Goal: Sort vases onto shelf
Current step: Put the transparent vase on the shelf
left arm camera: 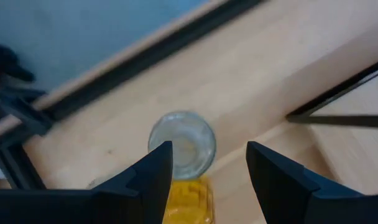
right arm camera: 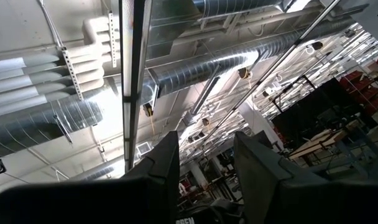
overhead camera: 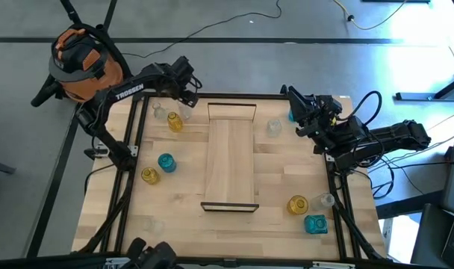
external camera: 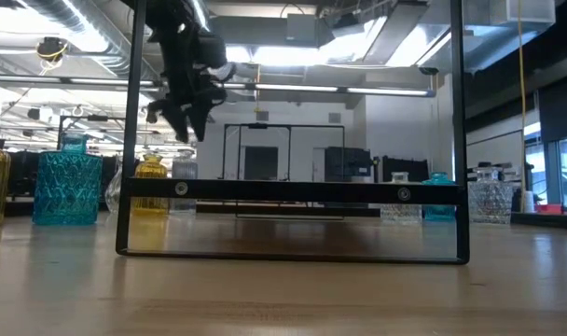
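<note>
1. Desk point(overhead camera: 137, 217): vases spread on both sides; shelf point(overhead camera: 231, 149) runs down the middle, nothing on its board yet.
2. My left tool point(left arm camera: 207, 177) hangs above the far-left corner, fingers part open, released, holding nothing.
3. My right tool point(right arm camera: 204, 168) is parked at the far-right edge, pointing up at the ceiling; fingers apart, empty.
4. Target, I judge: clear vase point(left arm camera: 181, 144), standing upright just beyond my left fingers.
5. Amber vase point(left arm camera: 188, 200) sits right beside it, maybe touching. Risk: knocking it.
6. To do it well: centre over the clear rim, drop straight, one finger each side, w/ the amber vase outside my grip, then close gently since glass slips.
</note>
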Controlling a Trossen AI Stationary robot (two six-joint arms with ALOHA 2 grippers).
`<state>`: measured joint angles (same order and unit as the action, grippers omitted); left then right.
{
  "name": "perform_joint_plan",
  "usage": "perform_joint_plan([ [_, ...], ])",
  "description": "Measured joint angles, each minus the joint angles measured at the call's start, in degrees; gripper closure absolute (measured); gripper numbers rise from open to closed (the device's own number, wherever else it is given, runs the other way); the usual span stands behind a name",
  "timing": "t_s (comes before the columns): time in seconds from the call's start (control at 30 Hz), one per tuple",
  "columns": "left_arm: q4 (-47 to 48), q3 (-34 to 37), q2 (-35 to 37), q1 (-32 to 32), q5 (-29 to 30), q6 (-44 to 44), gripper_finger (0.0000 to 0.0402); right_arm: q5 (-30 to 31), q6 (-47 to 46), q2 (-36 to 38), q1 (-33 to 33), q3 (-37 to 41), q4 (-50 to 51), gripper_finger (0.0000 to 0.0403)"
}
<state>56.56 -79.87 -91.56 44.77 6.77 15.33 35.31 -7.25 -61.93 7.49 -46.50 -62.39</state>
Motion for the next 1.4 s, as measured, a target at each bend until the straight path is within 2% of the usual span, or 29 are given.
perform_joint_plan([
  [0.13, 0.0, -1.8, 0.0, 0.3, 2.8, -2.1, 0.0205, 0.0, 0.0, 0.0, 0.0, 0.0, 0.0, 0.0288],
  [0.47, 2.7, -1.8, -1.9, 4.4, 0.7, -2.5, 0.0205, 0.0, 0.0, 0.0, 0.0, 0.0, 0.2, 0.0288],
  [0.67, 3.0, -1.8, -4.1, 5.9, -5.2, -3.4, 0.0205, 0.0, 0.0, 0.0, 0.0, 0.0, 0.9, 0.0288],
  [0.9, 2.5, -2.0, -5.1, 5.5, -3.1, -2.9, 0.0205, -0.4, -1.6, 0.0, 0.0, 0.0, 1.0, 0.0288],
  [1.17, 2.8, -1.9, -5.1, 5.5, -6.5, -2.2, 0.0205, -0.4, -3.2, 0.0, 0.0, 0.0, 3.1, 0.0288],
  [1.4, 3.2, -1.8, -4.4, 5.4, -6.5, -0.9, 0.0205, -0.5, -3.4, 0.0, 0.0, 0.0, 3.1, 0.0288],
])
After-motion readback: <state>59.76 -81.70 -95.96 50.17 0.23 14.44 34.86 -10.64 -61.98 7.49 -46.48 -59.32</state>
